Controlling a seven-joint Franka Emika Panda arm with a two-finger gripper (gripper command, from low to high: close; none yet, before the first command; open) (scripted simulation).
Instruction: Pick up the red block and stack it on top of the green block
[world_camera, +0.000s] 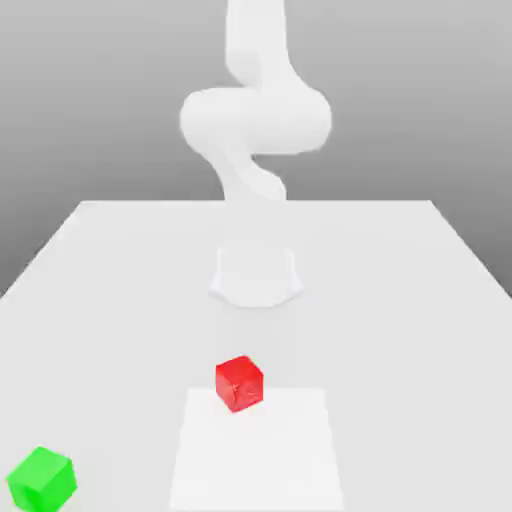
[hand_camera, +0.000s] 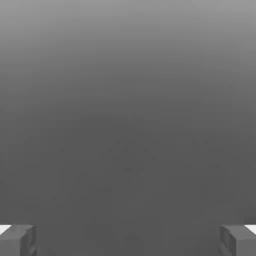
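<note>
Your gripper (hand_camera: 128, 240) stands wide open in the hand view, its two grey fingertips (hand_camera: 20, 240) set far apart at opposite corners with plain grey background between them and nothing held. That camera gives you no sight of the desk or either cube. The exterior view supplies what the hand view lacks: the white arm (world_camera: 255, 120) rises in a curl at the far side of the white desk (world_camera: 420, 300), its lower links blending into the pale surface so that the hand itself cannot be made out there. Nearer the camera, the red block (world_camera: 239, 383) sits on the desk close to the middle of the exterior view, at the far edge of a slightly brighter rectangular patch (world_camera: 260, 460) on the desktop, turned so that one corner faces you. The green block (world_camera: 41, 480) rests well apart from it, down in the near corner at the exterior view's left, also turned at an angle. The two cubes do not touch, and the red one is not yet stacked. Open desk lies between them, with no object in the way.
</note>
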